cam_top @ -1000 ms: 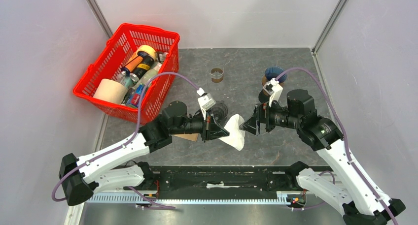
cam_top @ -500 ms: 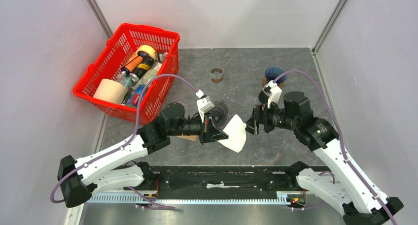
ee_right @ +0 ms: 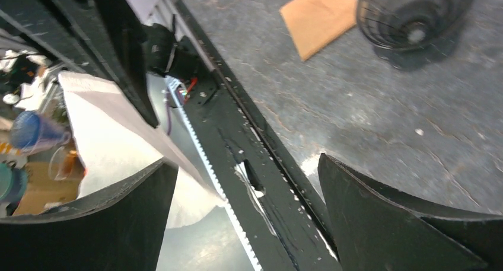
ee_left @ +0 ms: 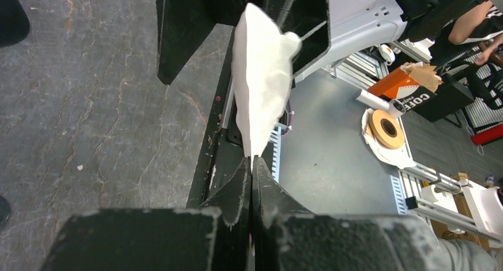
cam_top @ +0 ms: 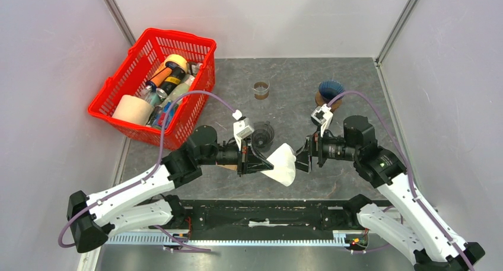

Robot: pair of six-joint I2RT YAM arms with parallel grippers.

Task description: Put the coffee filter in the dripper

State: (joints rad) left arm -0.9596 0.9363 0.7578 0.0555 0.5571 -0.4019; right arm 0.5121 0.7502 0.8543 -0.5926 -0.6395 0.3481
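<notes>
The left gripper point(cam_top: 265, 162) is clenched on the narrow end of the white coffee filter point(cam_top: 283, 164), held aloft just beside the dripper point(cam_top: 263, 134). The filter's long axis runs rightward, and its wide end seemingly reaches between the spread jaws of the right gripper point(cam_top: 303, 155).

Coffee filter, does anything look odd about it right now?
The white coffee filter is pinched flat by one edge in the left end effector, beside the dripper, not in it. A brown filter lies loose on the table nearby.

One camera looks down from behind me; my wrist cameras face each other, close on the white filter point(cam_top: 283, 166) all three share.
</notes>
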